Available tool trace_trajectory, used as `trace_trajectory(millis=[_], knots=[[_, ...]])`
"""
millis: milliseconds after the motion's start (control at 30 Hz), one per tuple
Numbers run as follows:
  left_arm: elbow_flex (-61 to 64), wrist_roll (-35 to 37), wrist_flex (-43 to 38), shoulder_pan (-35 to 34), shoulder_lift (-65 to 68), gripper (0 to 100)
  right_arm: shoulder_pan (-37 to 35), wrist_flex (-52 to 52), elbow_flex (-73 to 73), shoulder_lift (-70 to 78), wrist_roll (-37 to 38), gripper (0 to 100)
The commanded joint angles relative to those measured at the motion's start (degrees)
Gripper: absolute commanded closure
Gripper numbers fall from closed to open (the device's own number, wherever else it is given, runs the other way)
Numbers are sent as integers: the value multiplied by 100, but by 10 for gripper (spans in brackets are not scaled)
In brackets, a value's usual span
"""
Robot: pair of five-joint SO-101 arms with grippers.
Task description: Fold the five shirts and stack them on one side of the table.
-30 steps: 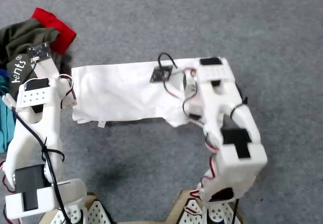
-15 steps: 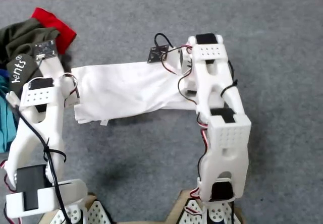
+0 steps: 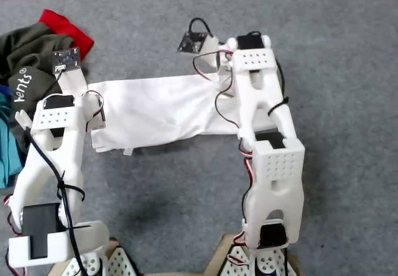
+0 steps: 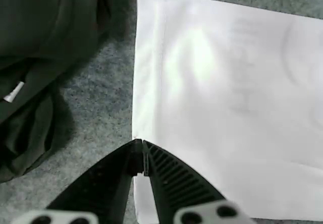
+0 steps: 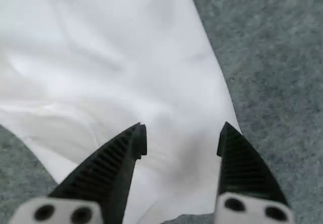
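Since the right tool, now spread, shifted forward, the white shirt lies flatter for folding. Left tool hovers shut over its hem.

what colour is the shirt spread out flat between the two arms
The spread-out cloth shirt is plain white with no pattern, clearest in the high view.

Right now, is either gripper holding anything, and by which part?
The left gripper is shut empty above the white shirt, at its edge beside the dark clothes. The right gripper is open above the shirt, holding nothing.
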Motion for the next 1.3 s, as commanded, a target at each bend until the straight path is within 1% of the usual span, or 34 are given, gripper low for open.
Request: trace_trajectory(millis=[0, 67, 133, 200, 267, 367, 400, 500, 633, 733, 833, 900, 1067, 1200, 1267], knots=[[-22, -53, -26, -4, -202, 972, 44, 589, -708, -75, -132, 842], [-22, -53, -18, -4, -220, 972, 114, 1213, -1103, -75, -237, 900], [-22, -53, -9, -4, -246, 972, 167, 1890, -1525, -75, -334, 982], [-40, -53, 105, -4, -246, 972, 299, 1969, -1499, -136, -378, 982], [-22, -53, 141, -13, -246, 972, 299, 1969, -980, -382, -255, 984], [92, -53, 105, -13, -255, 972, 44, 1943, 514, -998, -211, 985], [101, -44, 105, -13, -255, 972, -53, 1785, 1024, -1226, -211, 985], [127, -44, 114, -13, -255, 972, -220, 738, 2202, -1719, -255, 985], [92, -44, 105, -224, -255, 972, -396, -967, 2862, -1780, -422, 985], [75, -44, 132, -435, -255, 972, -378, -1820, 2818, -1543, -519, 985], [110, -53, 141, -681, -255, 972, -404, -2189, 2624, -1103, -527, 985], [119, -53, 141, -769, -255, 972, -457, -2119, 2413, -848, -527, 985], [119, -53, 141, -760, -255, 972, -466, -1160, 1780, -769, -527, 985], [119, -53, 141, -743, -255, 970, -325, -1073, 1437, -831, -545, 985], [110, -53, 149, -787, -255, 970, -176, -923, 1068, -980, -826, 985]])
